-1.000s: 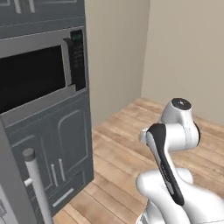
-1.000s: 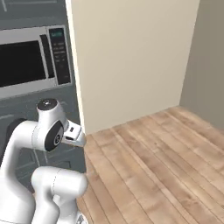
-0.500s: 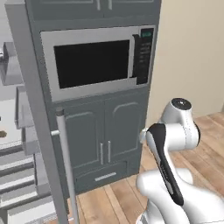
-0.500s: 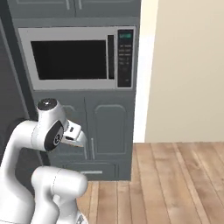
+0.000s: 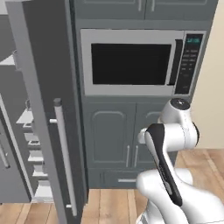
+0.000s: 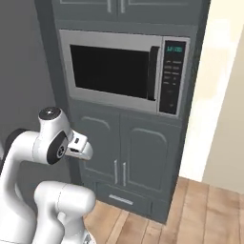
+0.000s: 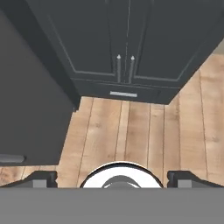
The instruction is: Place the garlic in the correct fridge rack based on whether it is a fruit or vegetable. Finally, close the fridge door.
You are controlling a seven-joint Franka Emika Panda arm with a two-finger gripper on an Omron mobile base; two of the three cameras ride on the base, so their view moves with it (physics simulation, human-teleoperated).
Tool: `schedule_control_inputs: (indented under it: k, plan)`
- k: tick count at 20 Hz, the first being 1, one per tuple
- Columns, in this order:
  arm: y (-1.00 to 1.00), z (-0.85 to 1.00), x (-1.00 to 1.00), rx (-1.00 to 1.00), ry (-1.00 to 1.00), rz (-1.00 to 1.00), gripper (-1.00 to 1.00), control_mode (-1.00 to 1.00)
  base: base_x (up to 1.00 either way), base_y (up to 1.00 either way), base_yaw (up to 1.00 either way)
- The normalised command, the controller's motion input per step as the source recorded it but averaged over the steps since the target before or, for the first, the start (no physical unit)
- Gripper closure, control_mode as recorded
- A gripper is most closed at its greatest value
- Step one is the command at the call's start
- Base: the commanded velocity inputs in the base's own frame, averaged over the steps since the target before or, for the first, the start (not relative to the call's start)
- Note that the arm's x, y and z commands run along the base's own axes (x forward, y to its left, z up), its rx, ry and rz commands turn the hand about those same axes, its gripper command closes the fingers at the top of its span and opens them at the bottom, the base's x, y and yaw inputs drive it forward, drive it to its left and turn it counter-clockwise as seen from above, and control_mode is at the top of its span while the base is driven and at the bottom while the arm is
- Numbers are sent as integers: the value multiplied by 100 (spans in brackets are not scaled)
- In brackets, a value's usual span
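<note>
While the tall plain grey fridge door [image 5: 46, 105] with its long vertical silver bar handle [image 5: 64, 157] hangs open at the left, pale grey-white shelf panels [image 5: 30, 131] peek out behind it, edge-on; beside it stands a dark grey cabinet [image 6: 128, 157] with paired doors, holding a built-in silver microwave [image 5: 135, 61] with a black window; light wooden floorboards [image 7: 140, 131] run below; the gripper [image 7: 112, 178] points down at them, fingertips [image 7: 41, 179] set pretty wide apart, holding nothing; can't spot the garlic anywhere.
</note>
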Motion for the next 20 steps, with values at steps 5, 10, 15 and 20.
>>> schedule_control_inputs:
  k: [5, 10, 15, 20]
  plan:
    - [0, 0, 0, 0, 0, 0, -100, 100, 42, -44, 63]
    - [0, 0, 0, 0, 0, 0, -100, 100, 44, -30, 61]
    - [0, 0, 0, 0, 0, 0, -100, 100, 46, -23, 56]
    - [-1, 0, 2, 1, -1, 4, -100, -100, 7, -5, 21]
